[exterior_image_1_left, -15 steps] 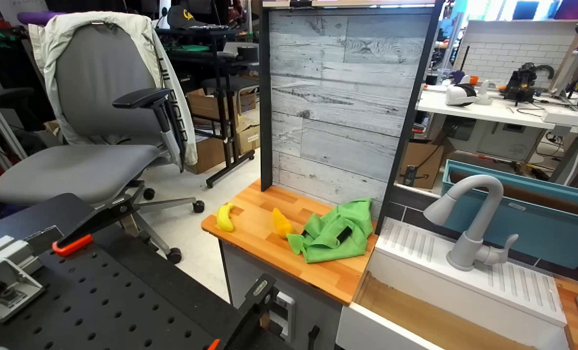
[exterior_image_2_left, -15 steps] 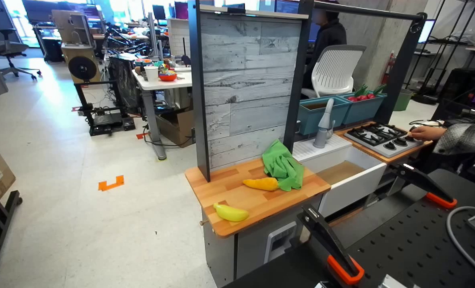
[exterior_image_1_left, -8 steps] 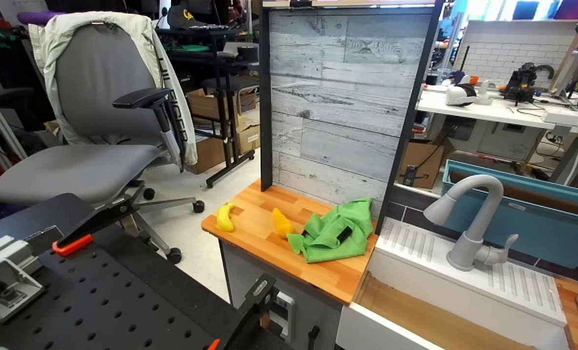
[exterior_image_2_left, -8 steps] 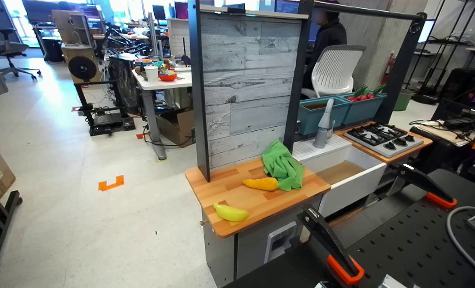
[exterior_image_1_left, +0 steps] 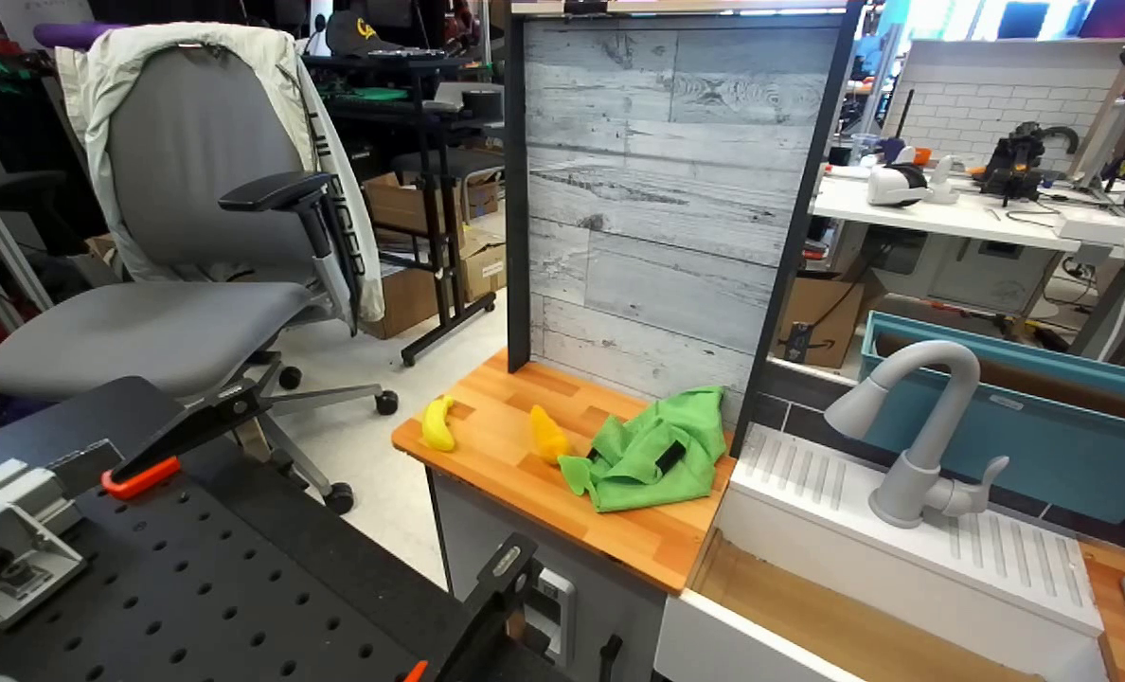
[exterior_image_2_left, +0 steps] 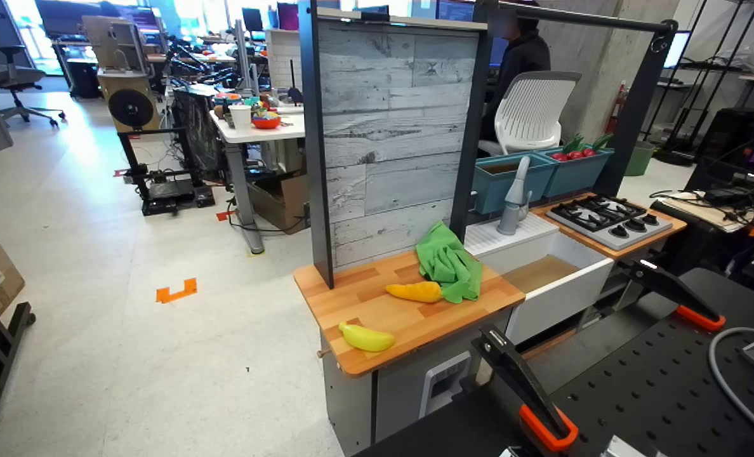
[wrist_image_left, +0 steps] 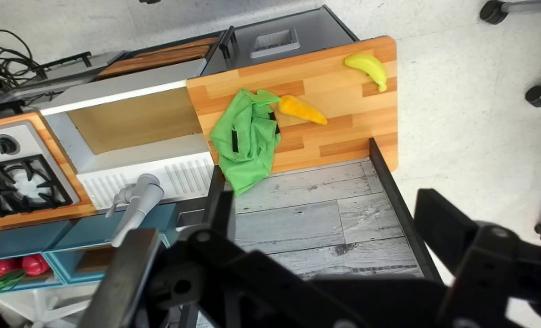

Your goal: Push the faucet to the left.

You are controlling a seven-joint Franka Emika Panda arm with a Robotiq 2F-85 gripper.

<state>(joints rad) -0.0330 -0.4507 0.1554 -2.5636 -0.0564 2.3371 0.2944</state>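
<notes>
A matte, light grey gooseneck faucet (exterior_image_1_left: pixel 938 426) stands upright on the ridged white ledge (exterior_image_1_left: pixel 794 464) at the back of your rectangular white sink (exterior_image_1_left: pixel 856 564), its nozzle (exterior_image_1_left: pixel 853 411) angled down toward picture left in an exterior view. The sink's basin has a flat brown floor. Just behind the faucet sits a teal rectangular planter (exterior_image_1_left: pixel 1074 455) with a brown interior; beside it, a matching teal planter (exterior_image_2_left: pixel 577 178) holds round red vegetables (exterior_image_2_left: pixel 575 155) with leafy green tops. On one side of the sink you have a grey cooktop (wrist_image_left: pixel 28 140) with black grates; on the other, a multi-toned wooden countertop (exterior_image_2_left: pixel 358 295) bears a crumpled green cloth (exterior_image_2_left: pixel 448 261), an orange carrot shape (exterior_image_2_left: pixel 415 292) whose green top meets the cloth, and a yellow banana shape (exterior_image_2_left: pixel 365 338) near the outer edge. Your black gripper (wrist_image_left: pixel 327 216), seen in the wrist view, hangs well apart from the faucet with its two fingers (wrist_image_left: pixel 443 225) spread wide, a grey wood-grain panel (wrist_image_left: pixel 293 228) showing between them. Across the room, a white table (exterior_image_2_left: pixel 291 128) carries a white cup (exterior_image_2_left: pixel 240 117) and a red-orange bowl (exterior_image_2_left: pixel 266 123) heaped with multicoloured items too small for you to tell.
</notes>
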